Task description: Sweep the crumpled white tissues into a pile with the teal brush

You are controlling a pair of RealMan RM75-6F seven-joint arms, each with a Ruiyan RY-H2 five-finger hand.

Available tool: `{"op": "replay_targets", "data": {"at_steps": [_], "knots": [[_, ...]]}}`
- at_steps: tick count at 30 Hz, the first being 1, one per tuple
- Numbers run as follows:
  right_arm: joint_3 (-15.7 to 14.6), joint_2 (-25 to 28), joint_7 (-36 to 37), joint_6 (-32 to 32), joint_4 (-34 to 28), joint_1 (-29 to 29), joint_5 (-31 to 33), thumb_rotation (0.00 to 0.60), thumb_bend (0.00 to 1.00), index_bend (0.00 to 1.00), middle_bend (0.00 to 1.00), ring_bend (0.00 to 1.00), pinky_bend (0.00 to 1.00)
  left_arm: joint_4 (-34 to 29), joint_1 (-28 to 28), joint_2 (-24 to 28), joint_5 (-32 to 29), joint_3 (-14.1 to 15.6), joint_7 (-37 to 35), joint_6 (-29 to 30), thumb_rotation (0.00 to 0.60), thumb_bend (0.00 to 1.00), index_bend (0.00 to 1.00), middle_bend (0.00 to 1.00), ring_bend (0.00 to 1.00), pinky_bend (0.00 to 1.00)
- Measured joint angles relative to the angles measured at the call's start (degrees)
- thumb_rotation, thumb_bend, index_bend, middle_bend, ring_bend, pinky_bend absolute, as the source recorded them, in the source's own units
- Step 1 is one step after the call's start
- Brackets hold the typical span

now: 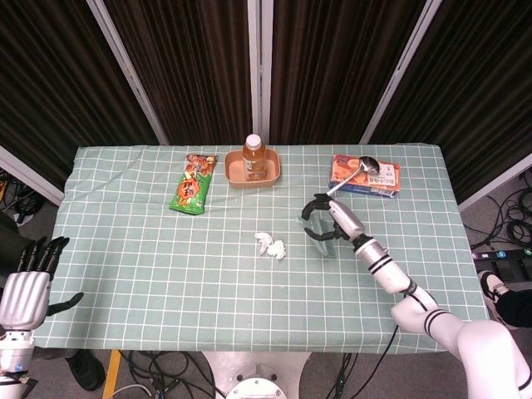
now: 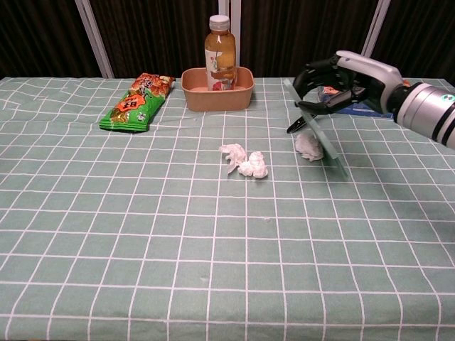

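Note:
My right hand (image 1: 334,224) (image 2: 343,79) grips the teal brush (image 2: 330,146) (image 1: 326,246) by its upper end. The brush slants down to the cloth, its lower edge just right of a lone crumpled white tissue (image 2: 308,145). Two more tissues (image 2: 244,160) (image 1: 271,243) lie together at mid-table, a short way left of that one. In the head view the lone tissue is hidden behind the hand. My left hand (image 1: 29,283) hangs open beyond the table's near left corner, holding nothing; the chest view does not show it.
A tan bowl (image 1: 235,174) (image 2: 213,96) with an orange drink bottle (image 1: 253,154) (image 2: 220,50) in it stands at the back centre. A green-orange snack bag (image 1: 193,183) (image 2: 136,104) lies left of it. A box (image 1: 378,179) with a spoon (image 1: 366,164) on it lies back right.

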Motion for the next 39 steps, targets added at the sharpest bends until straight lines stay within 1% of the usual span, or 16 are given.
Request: {"op": "replay_targets", "data": {"at_steps": [3, 11, 16, 21, 25, 28, 31, 34, 35, 39], "knots": [[0.2, -1.9, 0.3, 0.5, 0.2, 1.6, -0.1, 0.6, 0.39, 0.65, 0.61, 0.3, 0.11, 0.2, 0.0, -0.2, 0.1, 0.0, -0.1, 0.1, 0.6, 0.01, 0.07, 0.09, 0.0, 0.02], [1.9, -7.0, -0.5, -0.8, 2.0, 6.0, 1.0, 0.6, 0.39, 0.65, 0.61, 0.3, 0.11, 0.7, 0.1, -0.4, -0.2, 0.1, -0.7, -0.1, 0.6, 0.01, 0.07, 0.09, 0.0, 0.02], [2.3, -9.1, -0.2, -0.9, 2.7, 7.7, 1.5, 0.6, 0.39, 0.65, 0.61, 0.3, 0.11, 1.4, 0.2, -0.7, -0.1, 0.1, -1.4, 0.1, 0.6, 0.01, 0.07, 0.09, 0.0, 0.02], [1.7, -8.3, 0.0, 1.8, 1.8, 7.0, 1.0, 0.6, 0.38, 0.65, 0.61, 0.3, 0.11, 2.1, 0.2, -1.2, 0.2, 0.2, -1.9, 0.2, 0.6, 0.01, 0.07, 0.09, 0.0, 0.02], [1.3, -4.5, -1.6, 5.9, -1.2, 4.8, 0.7, 0.6, 0.39, 0.65, 0.61, 0.3, 0.11, 3.2, -0.1, -1.6, 0.5, 0.1, -2.8, 0.1, 0.6, 0.01, 0.07, 0.09, 0.0, 0.02], [0.4, 0.2, -5.9, 7.9, -4.4, 2.5, 0.6, 0.6, 0.38, 0.65, 0.61, 0.3, 0.11, 4.1, -0.3, -1.9, 0.8, 0.0, -3.6, 0.1, 0.6, 0.01, 0.07, 0.09, 0.0, 0.02], [-0.9, 5.3, -12.9, 8.2, -8.1, 0.2, 0.9, 0.6, 0.38, 0.65, 0.58, 0.28, 0.11, 4.8, -0.5, -2.3, 1.1, 0.0, -4.2, 0.1, 0.6, 0.01, 0.07, 0.09, 0.0, 0.02], [-2.6, 9.5, -22.3, 6.9, -12.1, -2.0, 1.8, 0.6, 0.37, 0.61, 0.53, 0.24, 0.11, 5.2, -0.6, -2.6, 1.5, 0.0, -4.5, 0.2, 0.6, 0.01, 0.07, 0.09, 0.0, 0.02], [-3.3, 11.1, -26.5, 6.0, -13.9, -2.9, 2.4, 0.6, 0.37, 0.6, 0.52, 0.22, 0.1, 5.3, -0.7, -2.7, 1.6, 0.0, -4.5, 0.2, 0.6, 0.01, 0.07, 0.09, 0.0, 0.02], [-5.2, 15.0, -40.0, 1.9, -18.7, -5.2, 5.3, 0.6, 0.37, 0.53, 0.47, 0.18, 0.08, 5.5, -1.1, -2.9, 2.2, 0.0, -4.5, 0.1, 0.6, 0.01, 0.07, 0.09, 0.0, 0.02]]}}
